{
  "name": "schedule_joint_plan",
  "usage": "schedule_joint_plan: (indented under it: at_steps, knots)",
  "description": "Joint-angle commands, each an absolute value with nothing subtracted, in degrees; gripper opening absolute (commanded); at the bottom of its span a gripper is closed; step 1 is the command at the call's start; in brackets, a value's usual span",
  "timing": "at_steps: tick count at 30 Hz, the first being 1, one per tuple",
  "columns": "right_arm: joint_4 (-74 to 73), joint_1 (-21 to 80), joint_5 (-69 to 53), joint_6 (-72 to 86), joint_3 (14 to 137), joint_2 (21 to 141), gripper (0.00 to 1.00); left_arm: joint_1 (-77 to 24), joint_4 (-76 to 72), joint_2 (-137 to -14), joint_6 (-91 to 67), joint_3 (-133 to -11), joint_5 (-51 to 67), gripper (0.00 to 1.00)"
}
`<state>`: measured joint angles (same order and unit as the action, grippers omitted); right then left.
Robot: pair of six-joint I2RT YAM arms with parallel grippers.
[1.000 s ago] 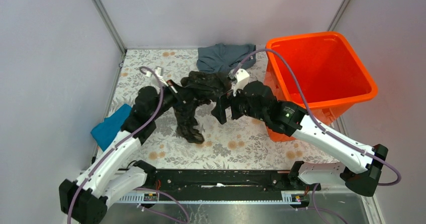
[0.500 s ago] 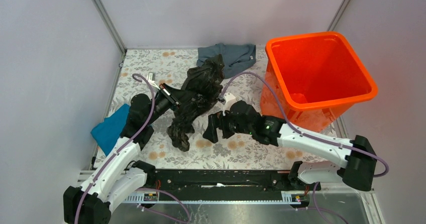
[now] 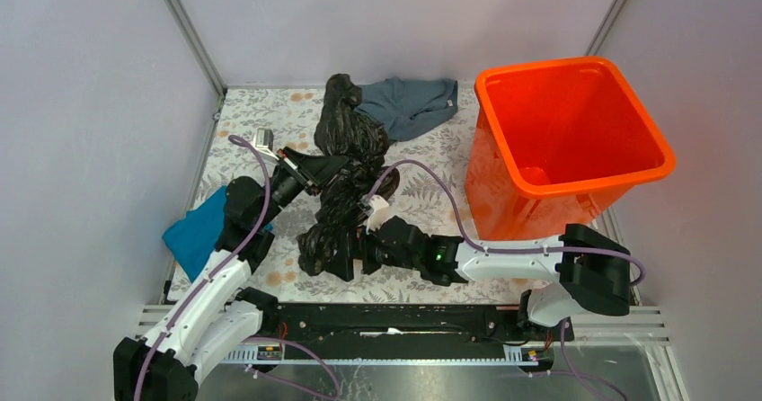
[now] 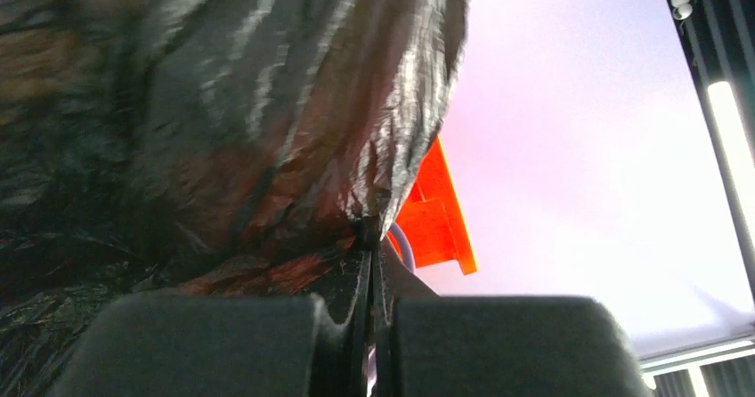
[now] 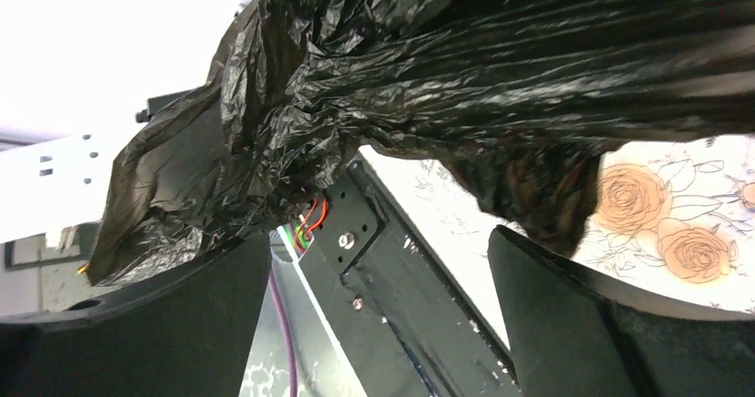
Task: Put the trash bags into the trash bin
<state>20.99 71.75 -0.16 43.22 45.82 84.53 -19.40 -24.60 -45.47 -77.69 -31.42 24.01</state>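
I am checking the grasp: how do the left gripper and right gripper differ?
The left gripper is shut, pinching the trash bag; the right gripper is open, gripping nothing. The left gripper is at the bag's middle, the right gripper at its near end. Both face the bag.

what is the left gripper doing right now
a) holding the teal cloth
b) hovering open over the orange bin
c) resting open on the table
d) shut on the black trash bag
d, the left gripper is shut, with the black trash bag pinched between its fingers.
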Motion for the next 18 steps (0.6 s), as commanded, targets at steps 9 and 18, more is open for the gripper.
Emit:
schedule_joint_plan:
  at_steps: [9, 18]
  knots:
    - [9.46, 72.31, 31.70, 29.89, 43.83, 74.81, 0.58, -17.31, -32.50, -44.54, -83.52, -30.32, 25.59, 0.00]
    - [1.36, 70.32, 31.69, 18.72, 39.62, 65.51, 1.00, 0.64, -27.10, -52.69, -83.04, -28.01, 38.88, 0.03]
